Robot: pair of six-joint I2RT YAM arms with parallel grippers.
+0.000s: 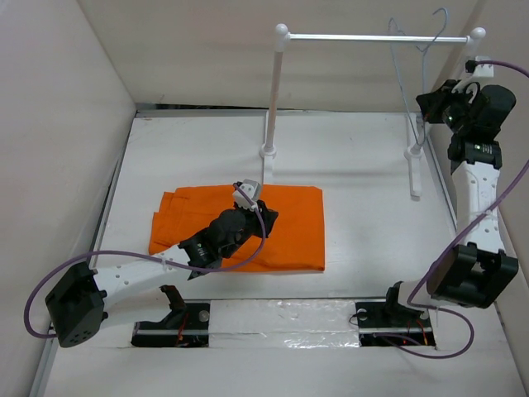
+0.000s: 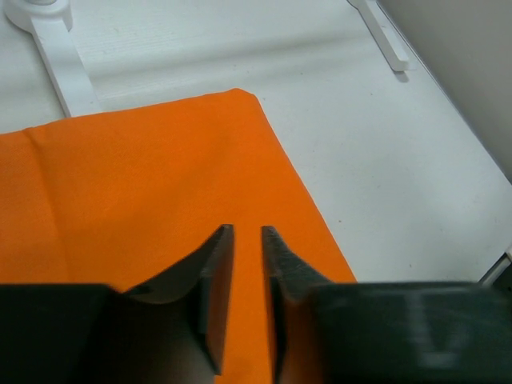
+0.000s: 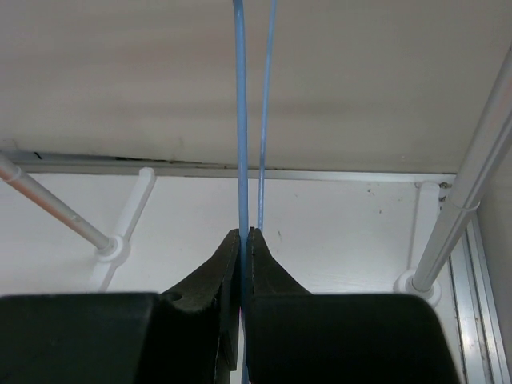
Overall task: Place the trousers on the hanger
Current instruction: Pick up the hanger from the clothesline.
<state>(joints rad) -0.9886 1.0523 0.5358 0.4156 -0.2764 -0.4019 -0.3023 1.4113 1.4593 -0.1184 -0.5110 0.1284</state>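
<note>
The orange trousers (image 1: 285, 236) lie folded flat on the white table, left of centre; they also fill the left wrist view (image 2: 144, 184). My left gripper (image 1: 266, 218) hovers low over their middle, jaws only narrowly apart with nothing between them (image 2: 248, 232). The pale blue wire hanger (image 1: 407, 78) is held with its hook off the white rod at the back right. My right gripper (image 1: 423, 105) is shut on one of its thin wires; in the right wrist view the gripper (image 3: 246, 234) pinches the hanger wire (image 3: 241, 120) between its tips.
The white rack (image 1: 372, 37) stands at the back on two posts with flat feet; one foot (image 2: 64, 72) lies just beyond the trousers' far edge. Walls close in the table on the left, back and right. A rack post (image 3: 464, 184) is beside my right gripper.
</note>
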